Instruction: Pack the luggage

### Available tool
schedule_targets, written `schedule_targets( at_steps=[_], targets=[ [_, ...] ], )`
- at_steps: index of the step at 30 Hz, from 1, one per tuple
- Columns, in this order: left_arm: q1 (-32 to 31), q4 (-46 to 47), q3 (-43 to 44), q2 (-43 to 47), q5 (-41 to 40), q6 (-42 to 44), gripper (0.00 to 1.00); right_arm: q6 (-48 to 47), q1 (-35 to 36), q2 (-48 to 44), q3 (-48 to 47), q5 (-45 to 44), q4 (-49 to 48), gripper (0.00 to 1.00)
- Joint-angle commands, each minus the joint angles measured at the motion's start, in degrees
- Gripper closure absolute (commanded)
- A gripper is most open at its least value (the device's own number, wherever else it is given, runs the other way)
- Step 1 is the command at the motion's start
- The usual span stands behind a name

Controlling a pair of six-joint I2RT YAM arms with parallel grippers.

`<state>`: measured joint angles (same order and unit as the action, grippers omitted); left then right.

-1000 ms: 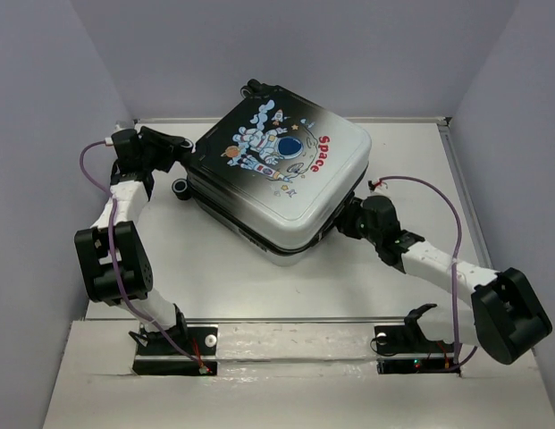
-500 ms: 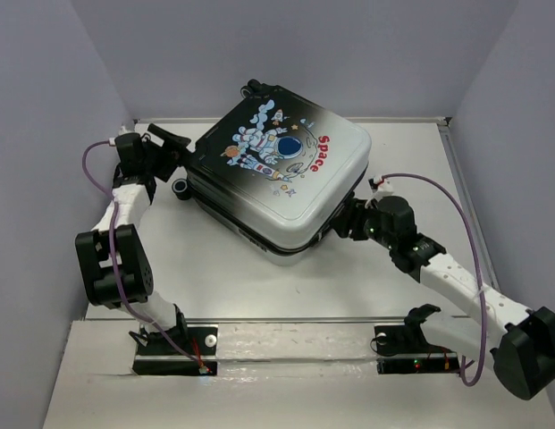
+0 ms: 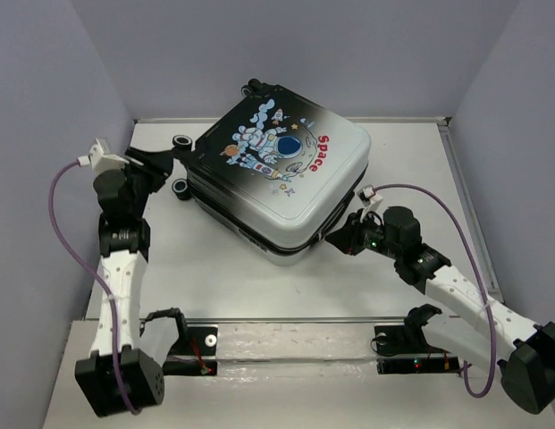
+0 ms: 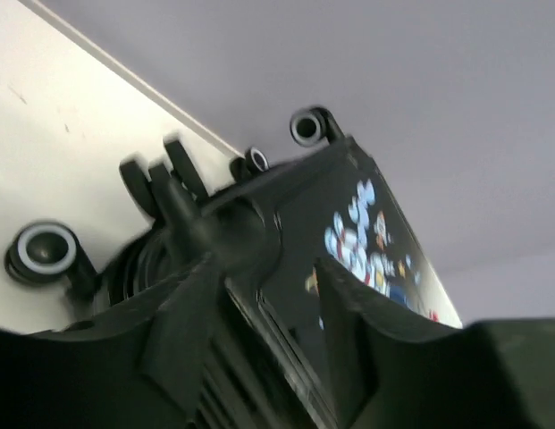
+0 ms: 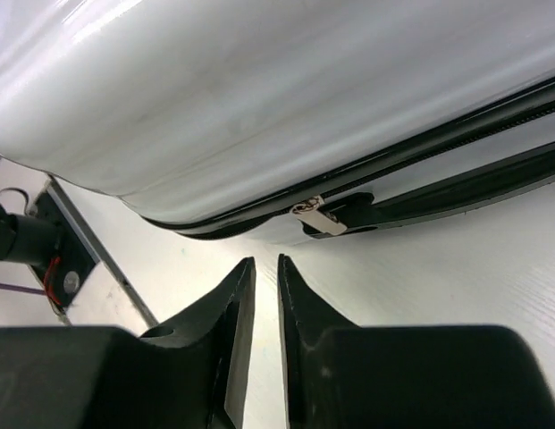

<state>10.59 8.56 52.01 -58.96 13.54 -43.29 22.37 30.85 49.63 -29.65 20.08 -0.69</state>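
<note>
The luggage [image 3: 277, 174] lies flat and shut on the white table [image 3: 206, 268], printed shell facing up. It sits a little toward 12 o'clock from the table's centre and is turned askew to the table edges. Its black wheels [image 3: 180, 186] are at the end facing 9 to 10 o'clock. In the top view the left gripper [image 3: 159, 161] is at the luggage's 9 o'clock, just beside the wheeled end and between two of the wheels. In the left wrist view, which is blurred, its fingers [image 4: 183, 331] stand spread apart, with the corner of the shell showing beyond them. Nothing is seen clamped, though contact with the shell cannot be judged. The right gripper [image 3: 340, 238] is at the luggage's 4 o'clock, low against the white side wall near the zip line. In the right wrist view its fingers [image 5: 232, 295] are drawn almost together, with only a thin slit between them and nothing in it. The metal zip pull [image 5: 319, 217] hangs on the black zip track just beyond the fingertips, toward 1 o'clock in that view, and is not touching them. A purple cable [image 3: 456, 223] loops from the right wrist.
</note>
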Motion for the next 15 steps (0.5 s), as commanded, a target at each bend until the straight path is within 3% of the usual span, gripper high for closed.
schedule_targets(
  at_steps=[1,3,5,10,15],
  targets=[
    [-5.4,-0.2,-16.1,8.0,5.6,-0.3,0.49,-3.8,0.5,2.3,1.1,4.3,-7.3,0.68],
    [-8.8,-0.1,-24.4,13.2,4.6,-2.5,0.58,-5.9,0.5,3.9,1.2,5.0,-8.8,0.54],
    [-15.1,1.6,-31.0,17.4,2.4,-5.4,0.63,-7.8,0.5,4.6,2.0,5.1,-10.9,0.49],
    [-26.8,6.4,-37.7,21.1,-4.1,-12.4,0.67,-10.4,0.5,8.5,2.1,6.6,-14.6,0.47],
    [-35.5,10.2,-38.8,15.2,-7.3,-11.8,0.67,-13.3,0.5,12.4,1.6,6.0,-15.6,0.47]
  ],
)
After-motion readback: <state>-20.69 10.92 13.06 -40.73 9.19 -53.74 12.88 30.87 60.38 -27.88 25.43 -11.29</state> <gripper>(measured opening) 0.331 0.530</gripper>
